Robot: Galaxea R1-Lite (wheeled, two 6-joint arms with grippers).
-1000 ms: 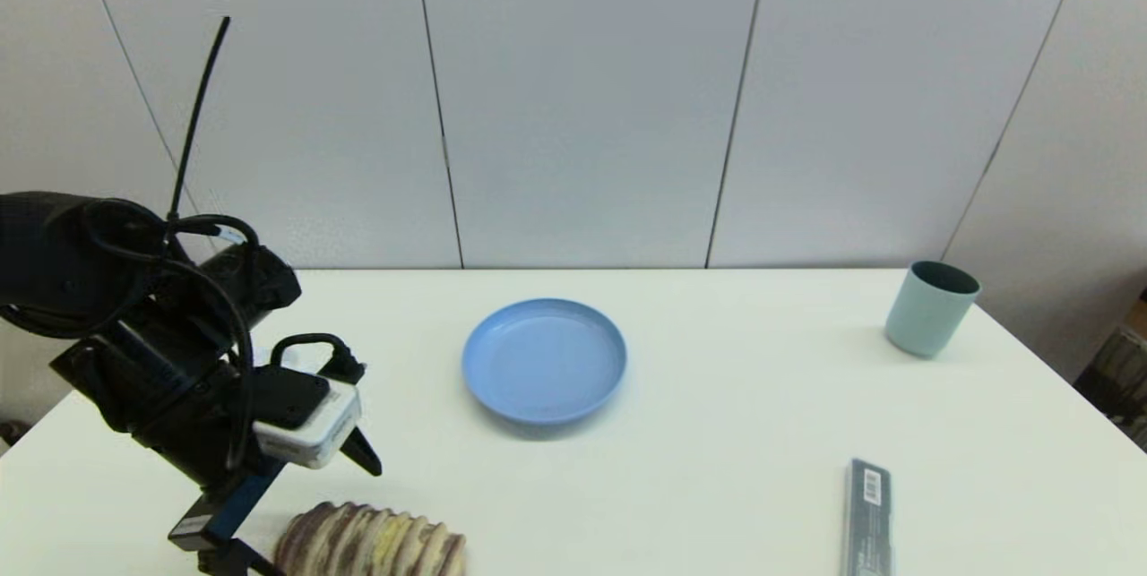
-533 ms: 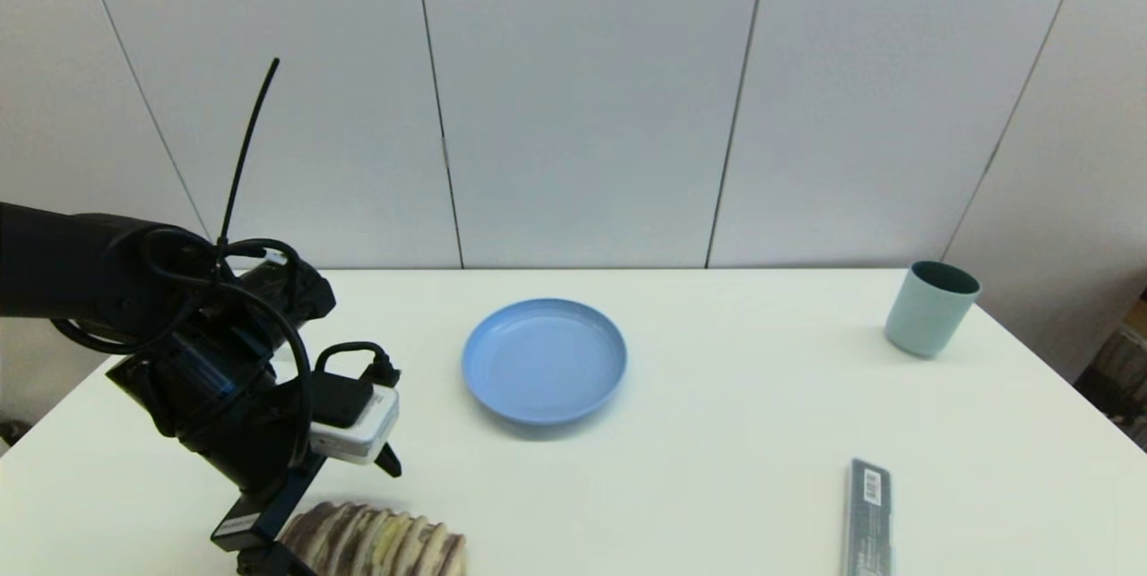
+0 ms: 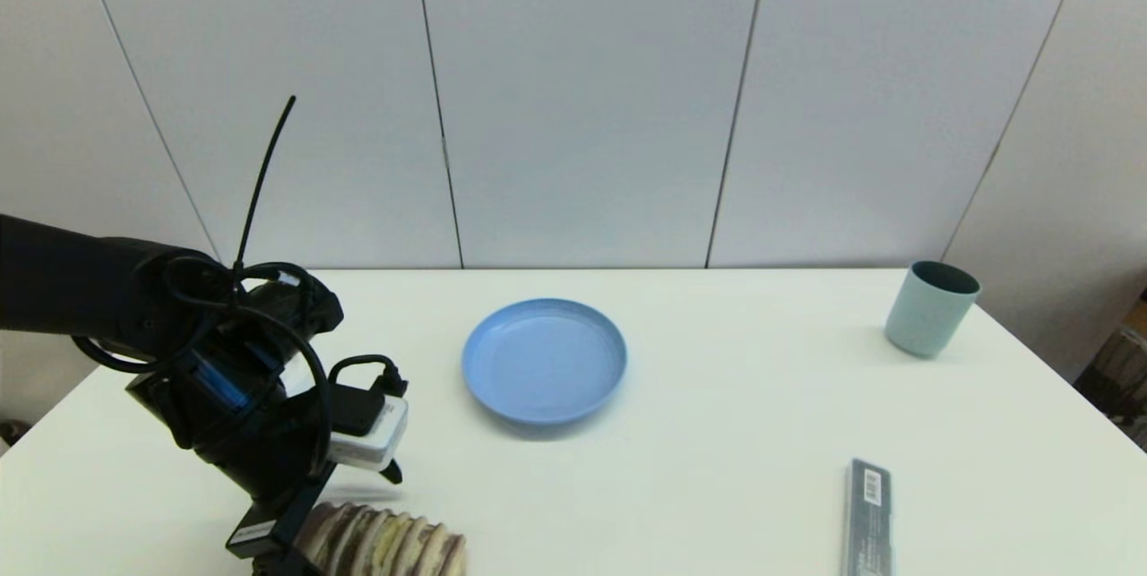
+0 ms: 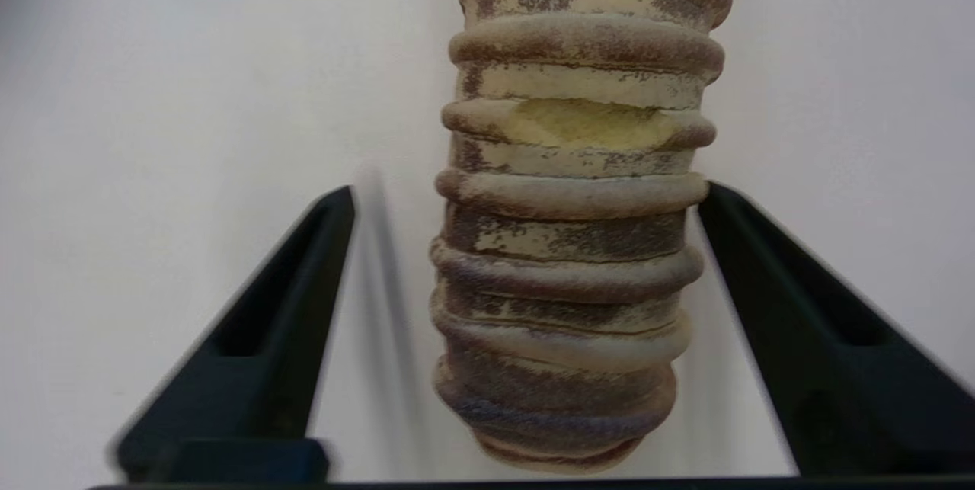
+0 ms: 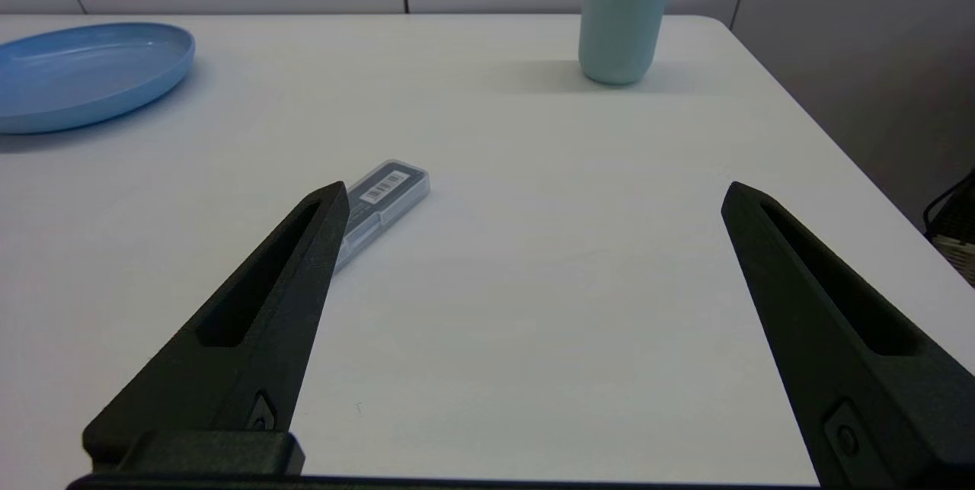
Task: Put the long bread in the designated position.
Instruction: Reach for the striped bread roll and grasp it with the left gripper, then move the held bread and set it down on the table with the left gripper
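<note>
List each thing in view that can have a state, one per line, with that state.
long bread: lying flat on the table, between the left claw's fingers, not yet gripped.
left claw: open, straddling the bread's near end.
right claw: open, empty, above bare tabletop.
blue plate: upright on the table, empty.
cup: standing upright near the far right corner.
grey box: lying flat, barcode up, closed.

My left gripper (image 4: 525, 193) sits low at the near left, fingers (image 4: 289, 307) spread wide. My right gripper (image 5: 533, 196) is parked, its fingers also spread.
</note>
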